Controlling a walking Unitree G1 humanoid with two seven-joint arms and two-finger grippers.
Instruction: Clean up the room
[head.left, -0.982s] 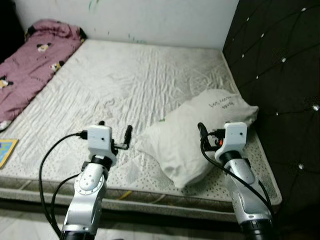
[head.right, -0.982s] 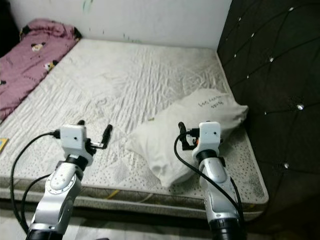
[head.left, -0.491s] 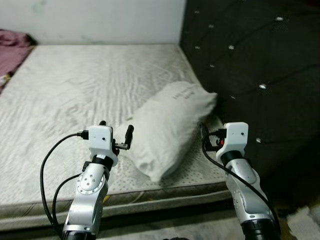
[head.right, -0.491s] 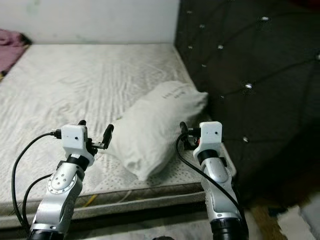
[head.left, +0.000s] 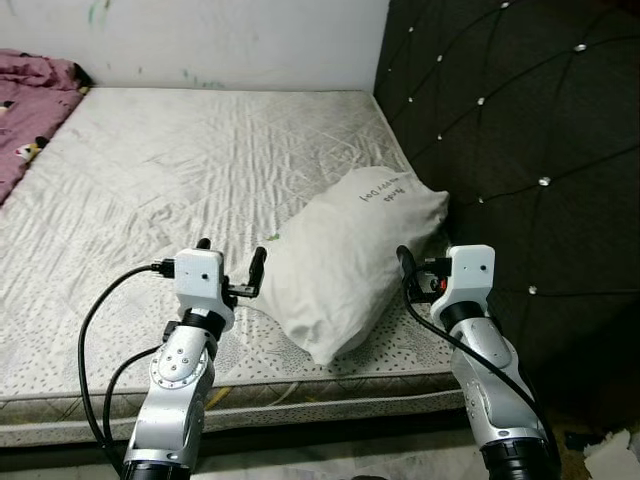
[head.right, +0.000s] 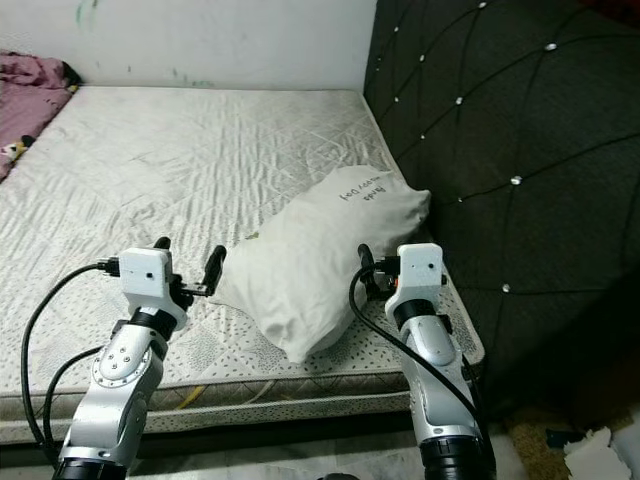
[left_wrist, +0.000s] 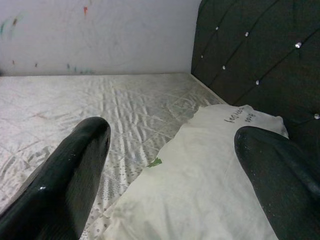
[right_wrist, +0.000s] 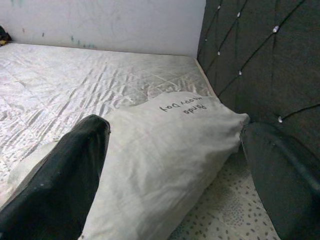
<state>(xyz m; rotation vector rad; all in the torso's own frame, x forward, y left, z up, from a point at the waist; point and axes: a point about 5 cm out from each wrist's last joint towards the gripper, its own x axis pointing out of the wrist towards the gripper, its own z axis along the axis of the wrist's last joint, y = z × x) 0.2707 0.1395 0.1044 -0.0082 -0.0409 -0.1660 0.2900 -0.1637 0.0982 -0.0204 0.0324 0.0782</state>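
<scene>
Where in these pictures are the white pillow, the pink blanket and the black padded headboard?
white pillow (head.left: 345, 265), left eye view, middle of its top face
pink blanket (head.left: 25, 100), left eye view, its folded part on the mattress
black padded headboard (head.right: 500, 110), right eye view, middle of the tufted panel

Our head camera swings between frames: first toward the headboard (head.left: 520, 130), then partway back. The pillow (head.left: 345, 260) sits left of its position one second ago and slightly right of half a second ago. The pink blanket (head.left: 30, 110) shows a little more at the left edge. These are view shifts only, not object moves.
</scene>
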